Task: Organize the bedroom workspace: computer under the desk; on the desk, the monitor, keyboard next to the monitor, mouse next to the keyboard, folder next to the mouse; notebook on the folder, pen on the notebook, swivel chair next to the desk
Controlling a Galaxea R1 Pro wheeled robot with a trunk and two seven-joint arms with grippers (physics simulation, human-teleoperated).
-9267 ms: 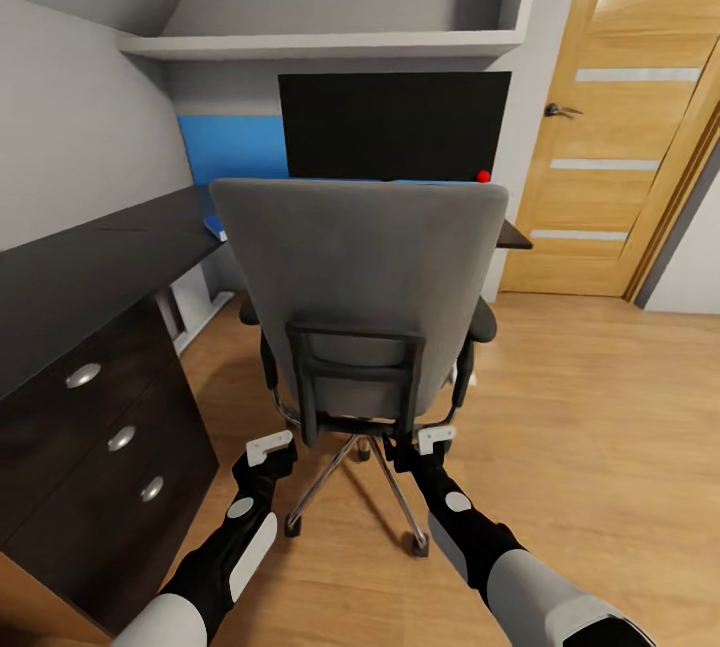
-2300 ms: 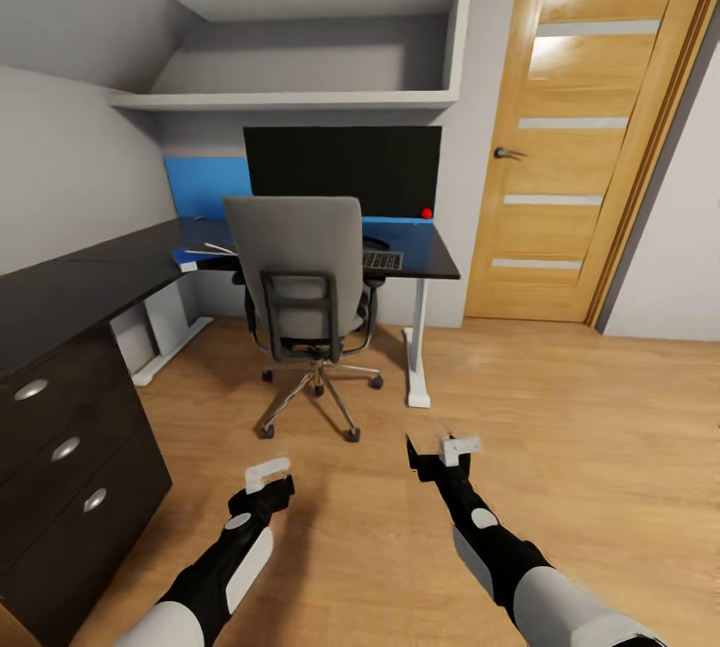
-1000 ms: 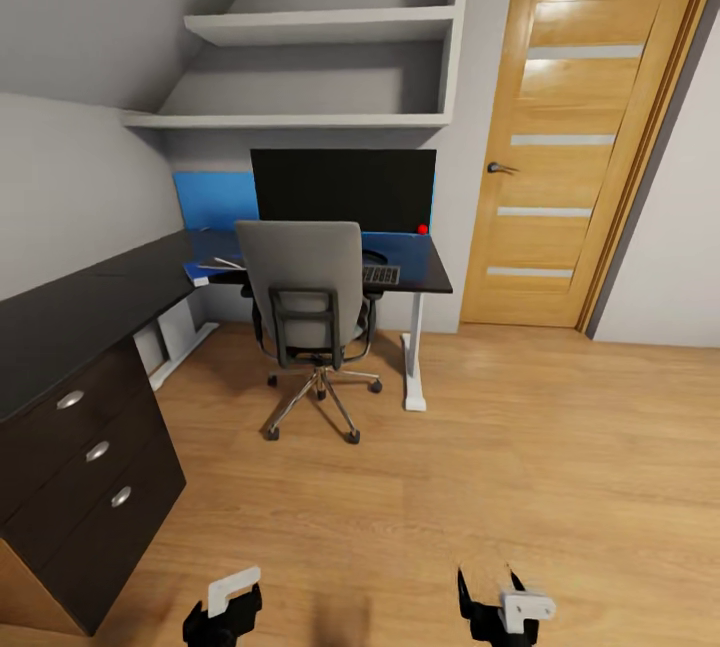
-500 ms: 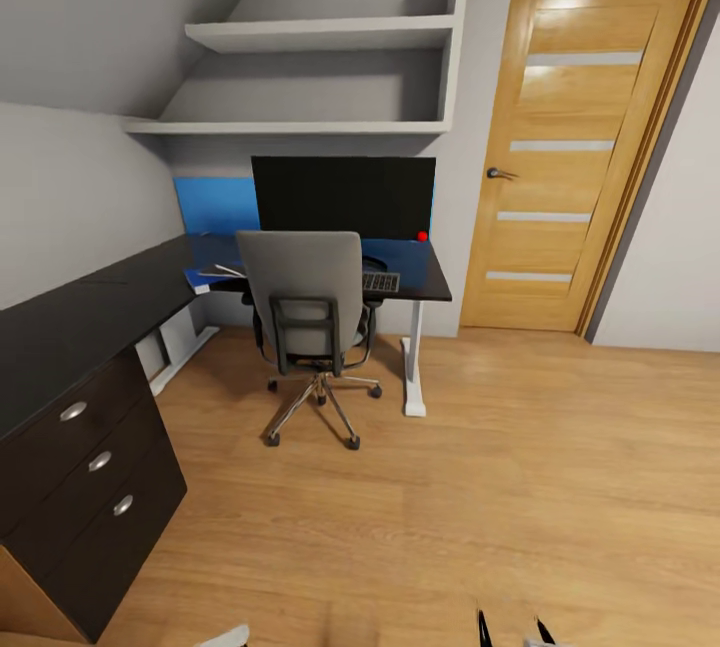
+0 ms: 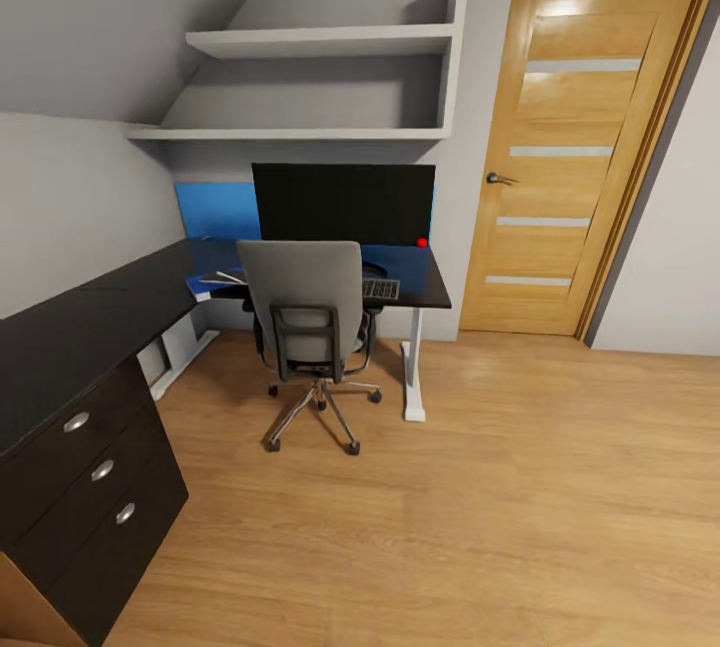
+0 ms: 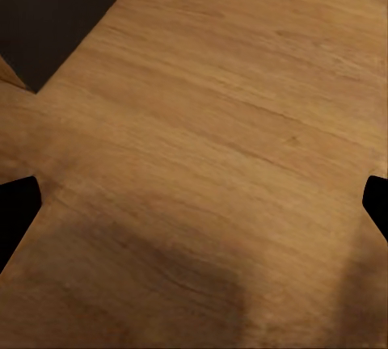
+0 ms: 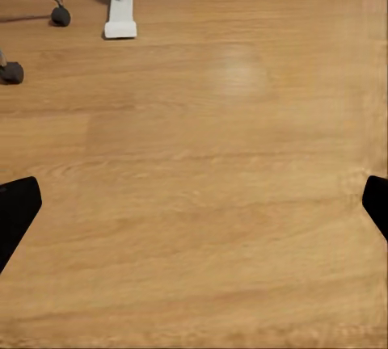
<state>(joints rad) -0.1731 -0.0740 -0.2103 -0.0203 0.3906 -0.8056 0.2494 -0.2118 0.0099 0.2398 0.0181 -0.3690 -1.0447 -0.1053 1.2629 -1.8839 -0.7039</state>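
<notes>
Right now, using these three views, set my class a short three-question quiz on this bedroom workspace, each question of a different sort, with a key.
1. True or false: the swivel chair faces the desk with its back to the camera.
2. What stands on the desk behind the chair? A) monitor B) lamp C) printer
3. Fill in: both wrist views look down on the wooden ____.

Key: 1 true; 2 A; 3 floor. The left gripper and right gripper are open.
</notes>
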